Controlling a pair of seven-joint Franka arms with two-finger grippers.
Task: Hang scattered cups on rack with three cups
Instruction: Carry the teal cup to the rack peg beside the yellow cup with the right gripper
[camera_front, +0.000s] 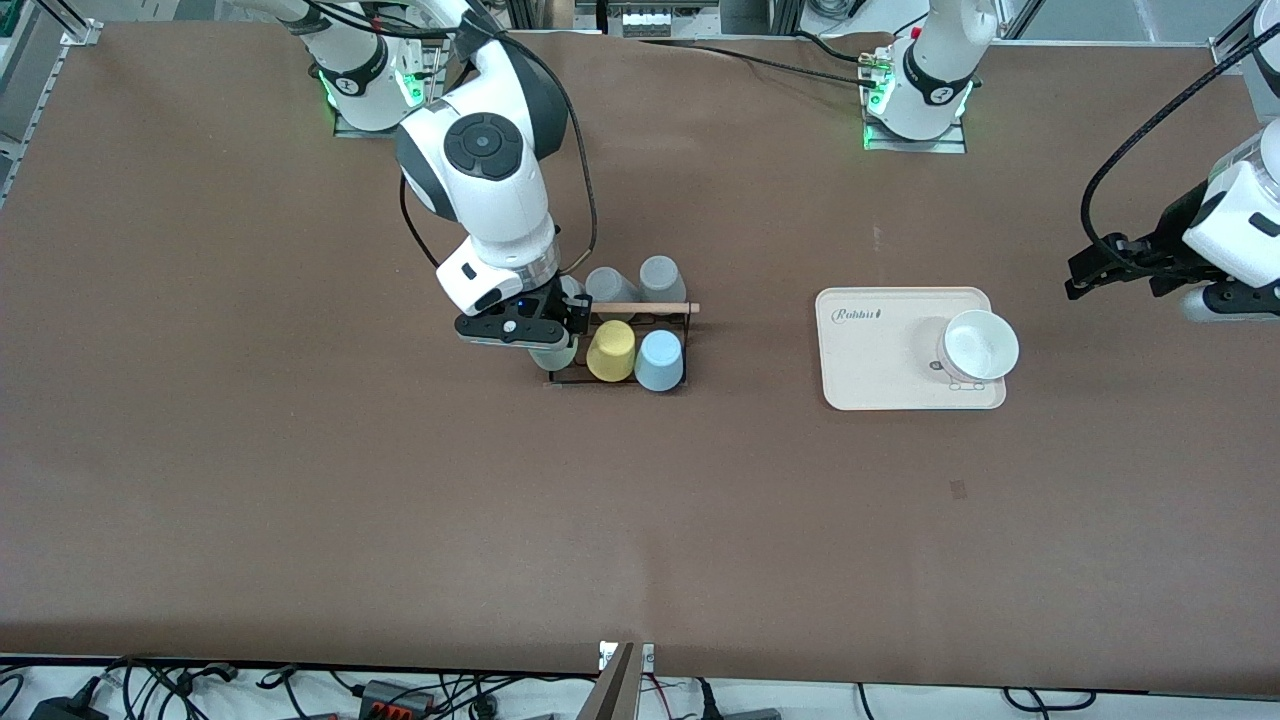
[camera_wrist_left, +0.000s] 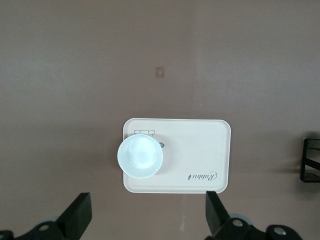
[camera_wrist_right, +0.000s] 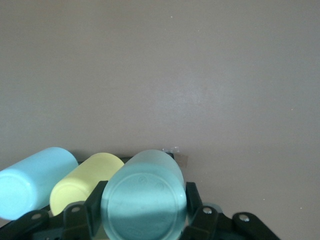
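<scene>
Rack (camera_front: 620, 372): you have the blue cup (camera_front: 659, 360) and yellow cup (camera_front: 611, 350) inverted in its nearer row, three grey cups (camera_front: 640, 283) in the farther row.
Green cup (camera_front: 553, 353): at the rack's end toward the right arm, beside the yellow cup.
Right gripper (camera_front: 540, 335): your fingers clamp the green cup.
Tray (camera_front: 880, 370): holds one white bowl (camera_front: 980, 345), empty.
Left gripper (camera_wrist_left: 145, 220): waits above the table, jaws spread, holding nothing.

A white bowl (camera_front: 981, 345) sits on the beige tray (camera_front: 880, 370).
</scene>
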